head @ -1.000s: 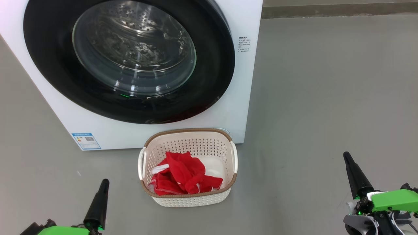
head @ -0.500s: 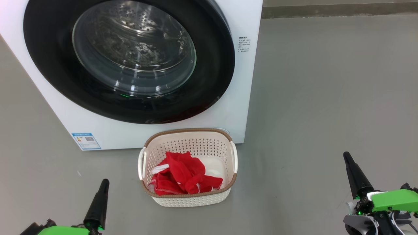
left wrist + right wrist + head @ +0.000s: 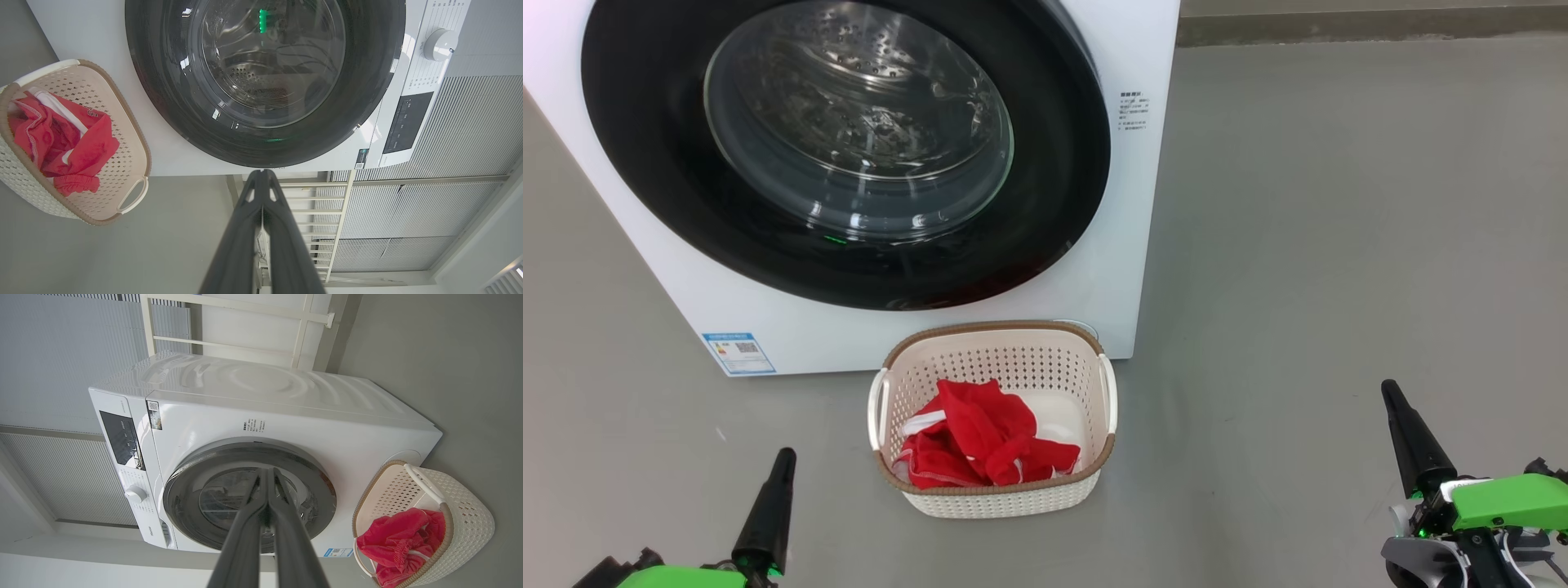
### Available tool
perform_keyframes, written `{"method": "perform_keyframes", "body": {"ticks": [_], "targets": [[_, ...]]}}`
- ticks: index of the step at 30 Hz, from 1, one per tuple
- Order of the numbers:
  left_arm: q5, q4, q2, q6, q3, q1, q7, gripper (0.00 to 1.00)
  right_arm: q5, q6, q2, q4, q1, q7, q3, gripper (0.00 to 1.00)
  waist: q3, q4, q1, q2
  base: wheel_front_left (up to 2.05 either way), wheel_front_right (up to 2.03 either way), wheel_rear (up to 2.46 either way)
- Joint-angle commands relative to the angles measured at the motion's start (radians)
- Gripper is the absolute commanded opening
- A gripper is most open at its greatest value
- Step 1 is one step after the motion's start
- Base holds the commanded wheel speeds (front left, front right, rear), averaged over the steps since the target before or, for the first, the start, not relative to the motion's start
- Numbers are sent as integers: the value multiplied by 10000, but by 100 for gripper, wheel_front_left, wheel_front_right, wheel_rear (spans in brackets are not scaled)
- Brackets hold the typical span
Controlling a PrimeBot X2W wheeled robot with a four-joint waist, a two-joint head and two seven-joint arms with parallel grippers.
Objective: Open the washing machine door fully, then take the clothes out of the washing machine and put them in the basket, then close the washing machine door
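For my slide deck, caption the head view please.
Red clothes in the basket, washing machine door closed, left gripper and right gripper shut.

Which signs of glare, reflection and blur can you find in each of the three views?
Head view: white glints and a green reflection on the washing machine door; soft even light around the basket. Left wrist view: green light mirrored in the door glass; left gripper soft near the lens. Right wrist view: rippled sheen on top of the washing machine; right gripper likewise soft.
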Motion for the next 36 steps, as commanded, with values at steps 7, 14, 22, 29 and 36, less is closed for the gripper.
{"method": "perform_keyframes", "body": {"ticks": [7, 14, 22, 29, 36], "targets": [[-74, -205, 167, -73, 347, -390, 42, 0, 47, 6, -147, -243, -435, 68, 183, 0, 0, 0, 0, 0, 0, 0, 0], [-74, -205, 167, -73, 347, -390, 42, 0, 49, 6, -147, -243, -434, 67, 184, 0, 0, 0, 0, 0, 0, 0, 0], [-74, -205, 167, -73, 347, -390, 42, 0, 50, 6, -147, -243, -434, 66, 185, 0, 0, 0, 0, 0, 0, 0, 0], [-74, -205, 167, -73, 346, -389, 42, 0, 51, 6, -147, -243, -434, 65, 187, 0, 0, 0, 0, 0, 0, 0, 0], [-74, -205, 167, -73, 346, -389, 42, 0, 52, 6, -147, -243, -434, 64, 188, 0, 0, 0, 0, 0, 0, 0, 0]]}}
